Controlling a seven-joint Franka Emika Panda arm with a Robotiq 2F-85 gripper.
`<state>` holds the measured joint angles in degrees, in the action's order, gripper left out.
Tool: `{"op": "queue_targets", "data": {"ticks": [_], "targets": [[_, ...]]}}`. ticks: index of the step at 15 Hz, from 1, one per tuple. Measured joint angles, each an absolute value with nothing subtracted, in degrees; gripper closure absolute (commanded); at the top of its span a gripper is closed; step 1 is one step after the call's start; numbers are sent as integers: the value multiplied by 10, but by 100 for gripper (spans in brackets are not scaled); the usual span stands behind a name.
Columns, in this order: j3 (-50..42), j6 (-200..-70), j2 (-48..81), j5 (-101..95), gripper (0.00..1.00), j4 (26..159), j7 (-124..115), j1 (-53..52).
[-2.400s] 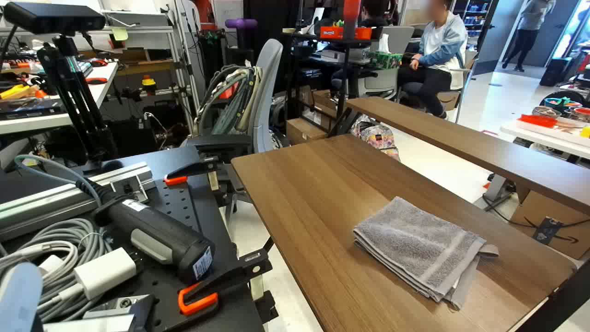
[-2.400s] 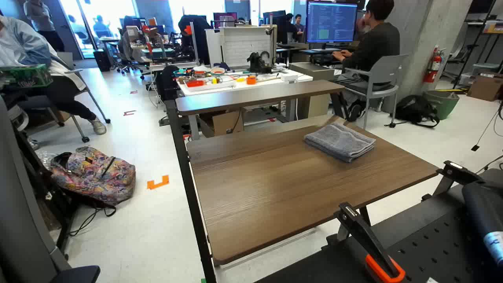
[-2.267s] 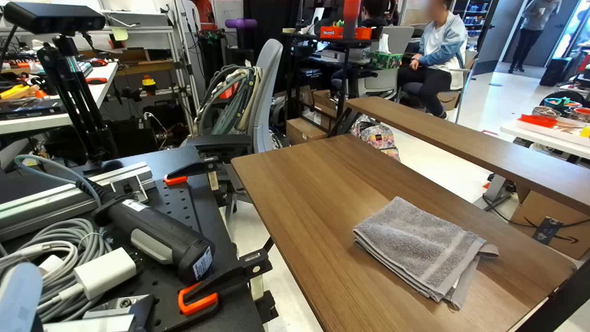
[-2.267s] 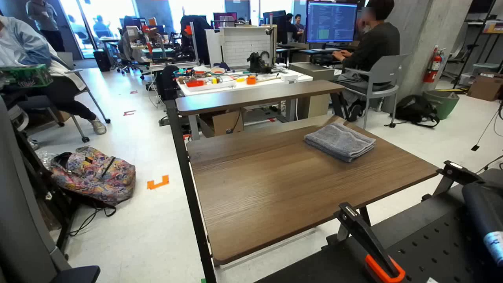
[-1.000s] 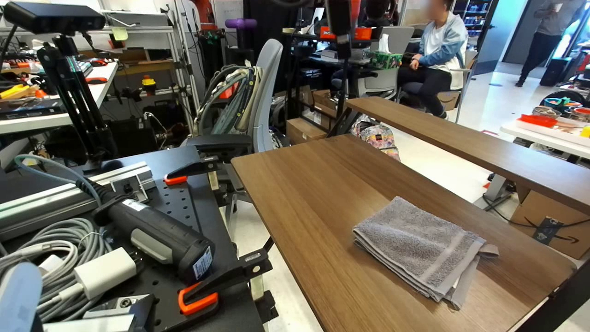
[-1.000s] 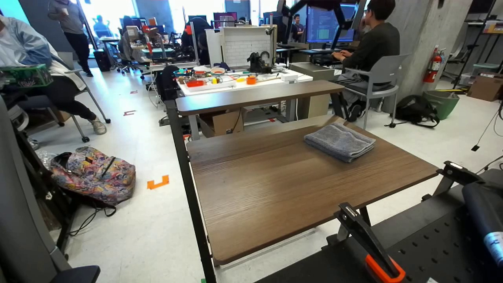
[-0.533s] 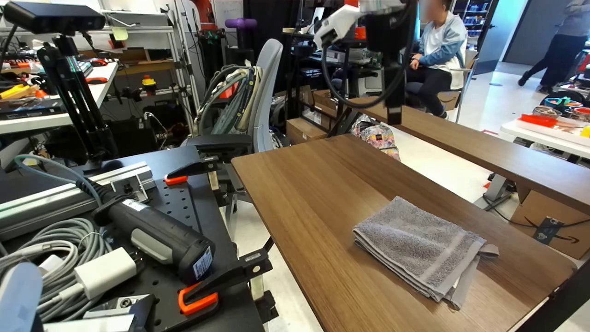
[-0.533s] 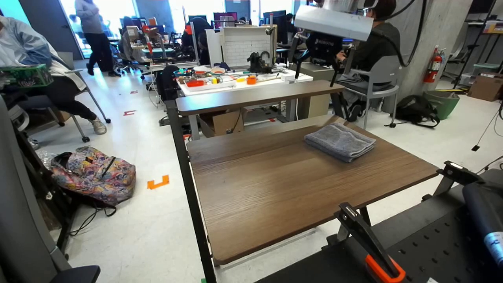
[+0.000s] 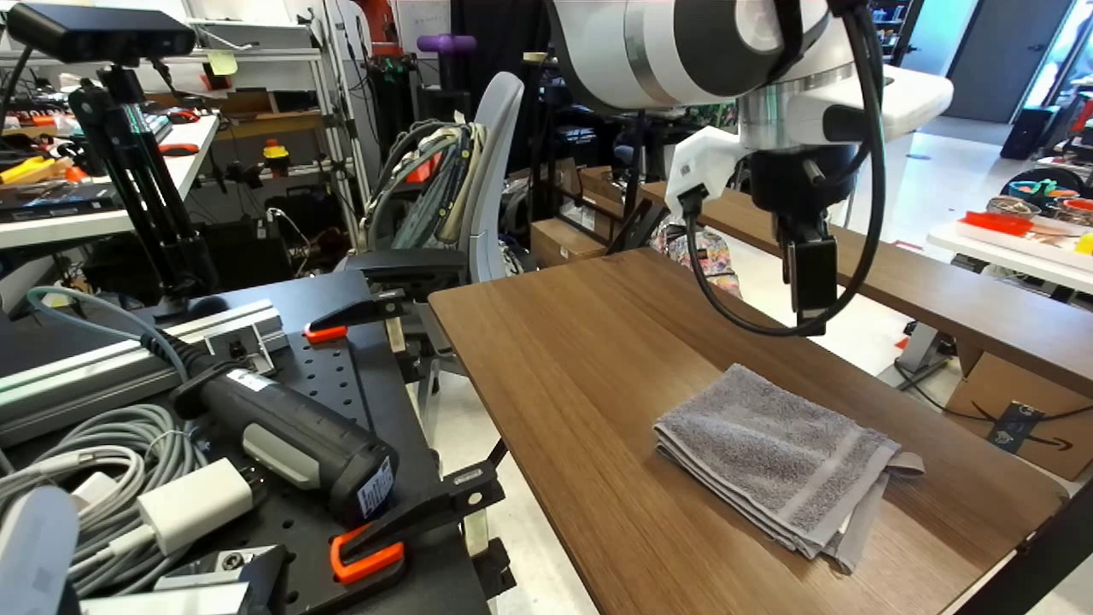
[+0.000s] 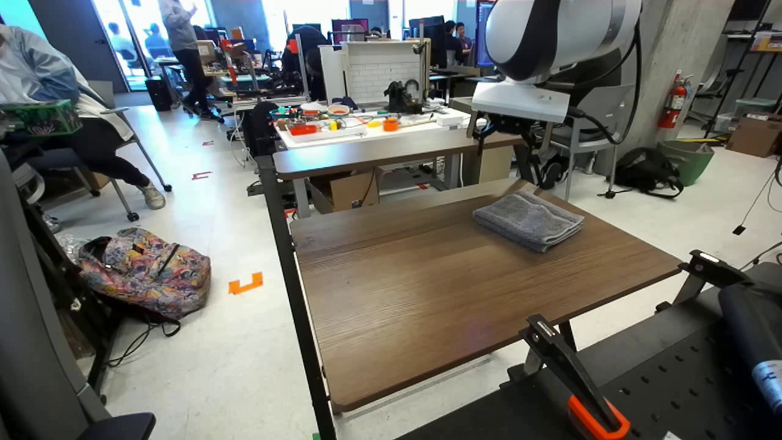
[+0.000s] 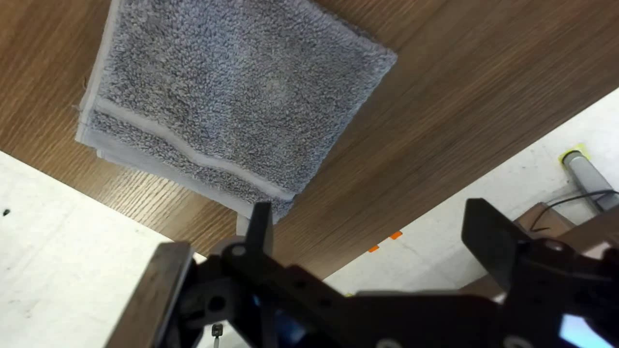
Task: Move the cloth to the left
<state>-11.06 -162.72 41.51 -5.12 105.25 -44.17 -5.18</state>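
Note:
The cloth is a grey folded towel [image 9: 768, 461] lying flat on the brown wooden table [image 9: 572, 342]. It also shows in the other exterior view [image 10: 528, 220], near the table's far edge, and in the wrist view [image 11: 232, 92] at upper left. My gripper [image 11: 370, 212] is open and empty, its two black fingers wide apart. In the wrist view the left finger [image 11: 261, 224] overlaps the cloth's lower corner; the right finger [image 11: 488, 237] is over floor and shelf. In both exterior views the gripper [image 10: 511, 165] hangs above the table, apart from the cloth and beyond it.
A raised wooden shelf [image 9: 905, 265] runs along the table's far side, behind the gripper. A black bench [image 9: 324, 376] with orange-tipped clamps [image 9: 367, 559], a handheld tool [image 9: 299, 436] and cables stands alongside. A black post [image 10: 287, 275] rises at a table end.
The arm and open gripper have come into both exterior views from above and moved down toward the table. The cloth has not moved. A person walks by in the background.

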Motion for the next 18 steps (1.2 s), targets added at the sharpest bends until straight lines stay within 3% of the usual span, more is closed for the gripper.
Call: {"op": "queue_targets", "data": {"ticks": [11, 18], "targets": [[-117, -1623, 435, -39, 0, 1046, -421, -52], [-118, -1503, 464, -11, 0, 1012, -355, -30]]}}
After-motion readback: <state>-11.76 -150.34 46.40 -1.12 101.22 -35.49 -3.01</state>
